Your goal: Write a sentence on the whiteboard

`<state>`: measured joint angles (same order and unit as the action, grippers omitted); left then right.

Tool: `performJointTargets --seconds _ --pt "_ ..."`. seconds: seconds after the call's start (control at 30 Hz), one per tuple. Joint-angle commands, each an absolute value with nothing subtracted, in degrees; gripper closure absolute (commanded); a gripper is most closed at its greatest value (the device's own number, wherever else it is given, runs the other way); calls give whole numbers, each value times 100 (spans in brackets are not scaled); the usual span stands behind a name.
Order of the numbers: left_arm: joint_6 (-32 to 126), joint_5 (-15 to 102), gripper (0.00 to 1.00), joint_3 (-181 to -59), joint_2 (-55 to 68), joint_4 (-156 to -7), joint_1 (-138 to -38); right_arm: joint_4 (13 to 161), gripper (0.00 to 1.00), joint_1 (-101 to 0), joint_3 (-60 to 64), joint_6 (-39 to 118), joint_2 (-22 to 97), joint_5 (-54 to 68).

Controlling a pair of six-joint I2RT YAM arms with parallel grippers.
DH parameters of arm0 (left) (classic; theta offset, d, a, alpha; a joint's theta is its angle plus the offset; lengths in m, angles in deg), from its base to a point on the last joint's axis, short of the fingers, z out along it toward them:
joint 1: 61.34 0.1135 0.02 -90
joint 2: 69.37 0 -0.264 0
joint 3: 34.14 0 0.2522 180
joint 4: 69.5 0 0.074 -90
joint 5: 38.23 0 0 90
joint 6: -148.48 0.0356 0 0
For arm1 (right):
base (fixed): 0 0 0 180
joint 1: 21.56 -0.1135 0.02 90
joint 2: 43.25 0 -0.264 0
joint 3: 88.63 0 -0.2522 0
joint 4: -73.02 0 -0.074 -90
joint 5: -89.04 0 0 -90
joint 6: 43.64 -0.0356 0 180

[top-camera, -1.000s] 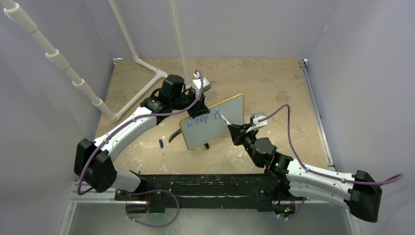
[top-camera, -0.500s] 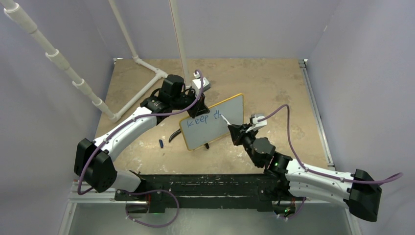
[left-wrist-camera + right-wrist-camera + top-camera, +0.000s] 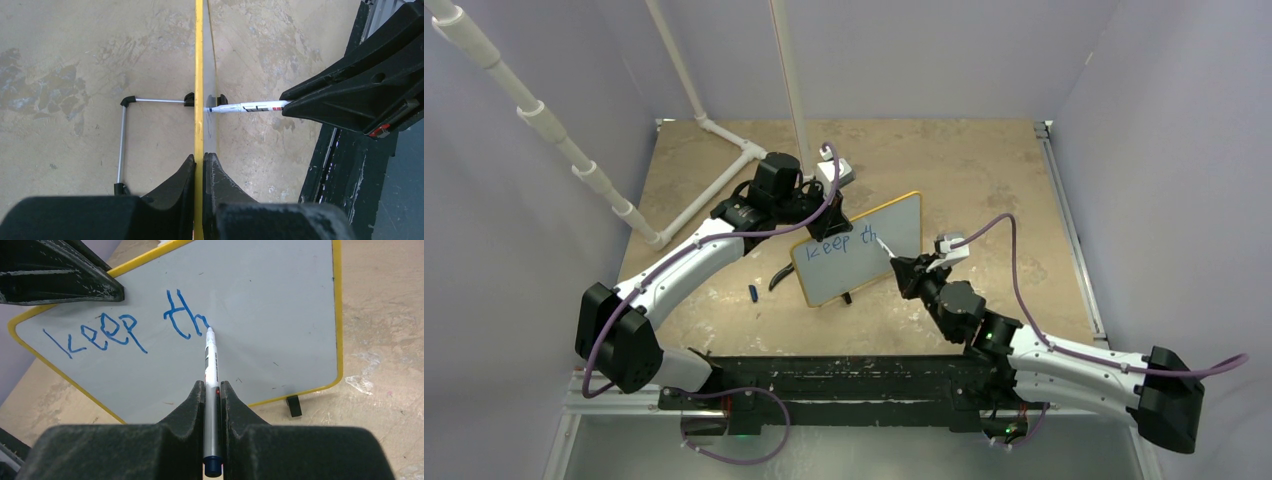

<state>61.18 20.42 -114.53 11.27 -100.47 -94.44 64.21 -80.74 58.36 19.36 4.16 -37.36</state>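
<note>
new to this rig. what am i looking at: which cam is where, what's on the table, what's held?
Two robot arms are bolted at the table's near edge. The wide picture comes from a fixed camera above and behind them: left arm on the left, right arm on the right. The other two come from a camera on each wrist, looking along that arm's jaws. On the tan table stands a yellow-framed whiteboard; a small blue piece, possibly a pen cap, lies left of it. The left arm's jaws are shut on the board's upper edge. The right arm's jaws are shut on a marker, its tip at the end of the blue lettering, which reads "keep th".
</note>
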Motion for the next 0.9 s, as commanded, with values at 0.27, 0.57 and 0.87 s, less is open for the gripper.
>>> performJointTargets --seconds 0.27,0.57,0.87 --pt "6217 1732 100 -11425 1131 -9996 -9488 6594 100 -8053 5915 1915 -130 -3701" --pt "6217 1732 100 -11417 1140 -9983 -9482 6345 100 -8054 5767 2204 75 -3752" --pt "6217 1708 100 -11419 1151 -9974 -9483 6083 100 -8054 5759 2305 246 -3785"
